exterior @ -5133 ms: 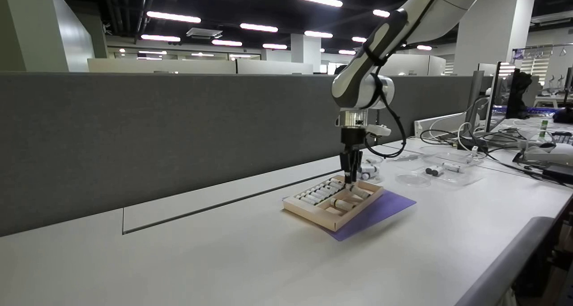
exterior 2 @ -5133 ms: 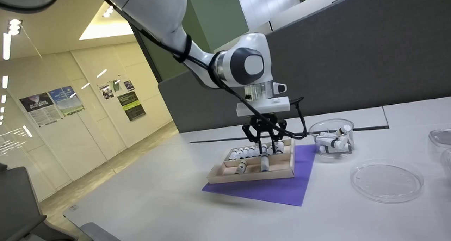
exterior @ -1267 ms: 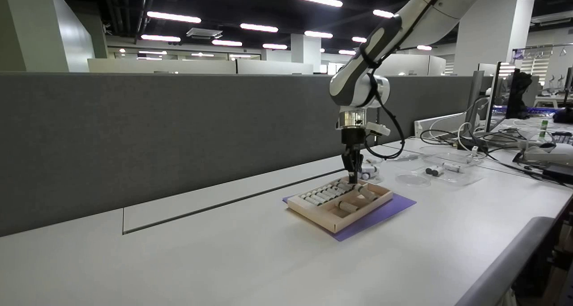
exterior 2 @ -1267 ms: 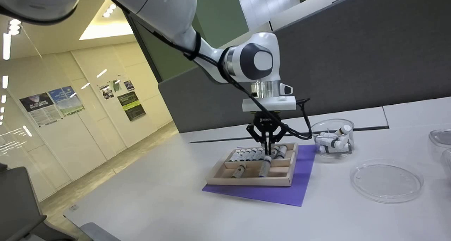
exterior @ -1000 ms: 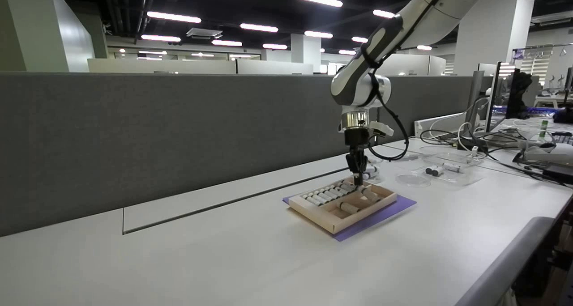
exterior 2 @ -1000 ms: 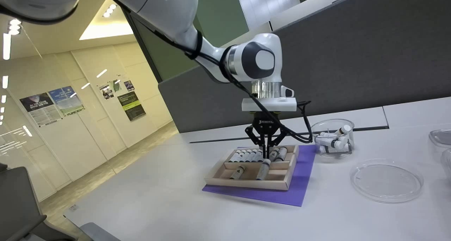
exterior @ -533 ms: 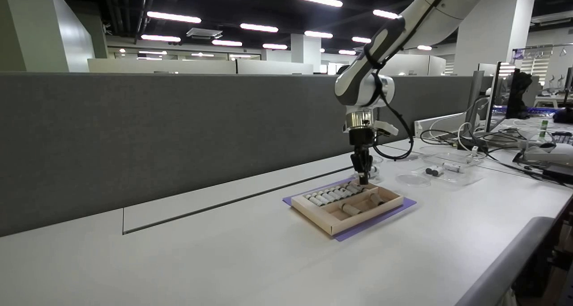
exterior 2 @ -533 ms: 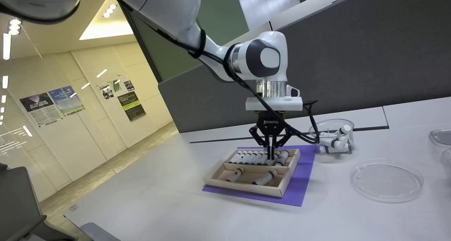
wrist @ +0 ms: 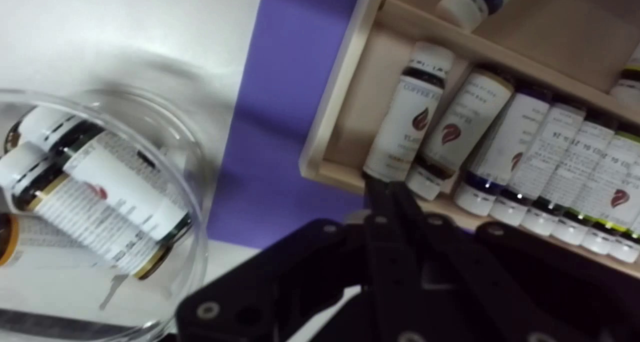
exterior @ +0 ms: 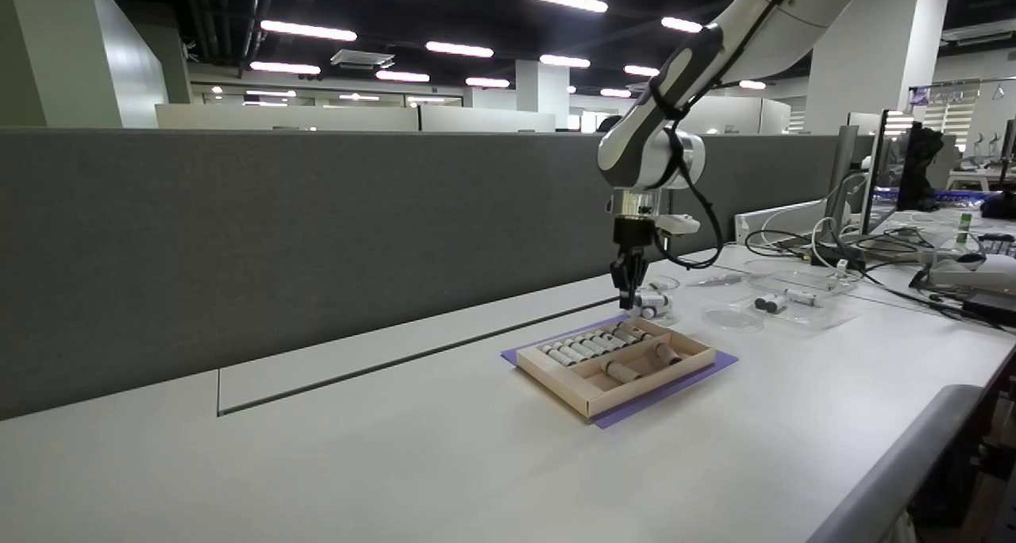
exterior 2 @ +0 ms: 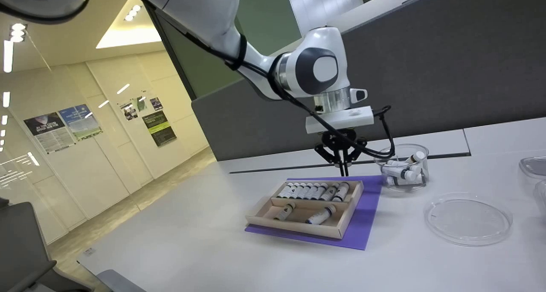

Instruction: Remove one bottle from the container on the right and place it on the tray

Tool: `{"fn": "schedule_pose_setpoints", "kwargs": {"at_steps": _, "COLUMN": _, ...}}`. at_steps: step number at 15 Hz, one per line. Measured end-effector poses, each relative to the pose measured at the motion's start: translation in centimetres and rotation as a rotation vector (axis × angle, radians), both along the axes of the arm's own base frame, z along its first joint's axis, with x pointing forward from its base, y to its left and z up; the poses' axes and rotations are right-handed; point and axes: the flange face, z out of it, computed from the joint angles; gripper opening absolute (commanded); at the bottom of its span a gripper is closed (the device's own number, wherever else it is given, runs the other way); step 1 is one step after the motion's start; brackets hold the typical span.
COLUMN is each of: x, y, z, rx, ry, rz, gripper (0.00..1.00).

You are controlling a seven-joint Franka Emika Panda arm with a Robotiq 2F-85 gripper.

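Observation:
The tan tray (exterior 2: 294, 229) lies on the purple sheet; it also shows in an exterior view (exterior: 559, 384) and in the wrist view (wrist: 334, 97). A row of several bottles (exterior 2: 305, 191) fills its slotted compartment. Two bottles (exterior 2: 321, 215) lie at angles in the wide compartment. My gripper (exterior 2: 344, 174) is shut and empty, above and behind the tray's row; its fingertips (wrist: 387, 184) touch each other. A round see-through container (exterior 2: 425, 166) with several bottles stands beside the tray; it also shows in the wrist view (wrist: 200, 232). A low see-through box (exterior: 829, 314) with bottles lies farther off.
The purple sheet (exterior 2: 362, 223) sticks out around the tray. A flat round see-through lid (exterior 2: 468, 219) lies near the round container. A grey partition (exterior: 317, 249) runs along the table's back. Cables and a monitor (exterior: 881, 170) stand at the far end.
Five seconds ago the gripper was open at the tray's bottles; since then it has shut. The tray has turned on the sheet, and a wide-compartment bottle has shifted. The gripper has just risen off the tray.

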Motion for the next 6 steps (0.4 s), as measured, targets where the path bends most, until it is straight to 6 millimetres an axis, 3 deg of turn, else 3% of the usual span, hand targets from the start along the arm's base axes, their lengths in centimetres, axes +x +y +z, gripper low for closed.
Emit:
{"fn": "schedule_pose_setpoints", "kwargs": {"at_steps": 1, "x": 0.3, "y": -0.2, "z": 0.6, "rx": -0.011, "ry": -0.03, "rz": -0.007, "gripper": 0.26}}
{"fn": "schedule_pose_setpoints", "kwargs": {"at_steps": 3, "x": 0.6, "y": -0.7, "z": 2.0, "rx": -0.036, "ry": -0.063, "rz": -0.019, "gripper": 0.4}}
{"fn": "schedule_pose_setpoints", "kwargs": {"at_steps": 4, "x": 0.6, "y": -0.9, "z": 2.7, "rx": -0.044, "ry": -0.056, "rz": -0.016, "gripper": 0.22}}
{"fn": "schedule_pose_setpoints", "kwargs": {"at_steps": 6, "x": -0.2, "y": -0.9, "z": 3.7, "rx": -0.029, "ry": 0.019, "rz": 0.008, "gripper": 0.37}}
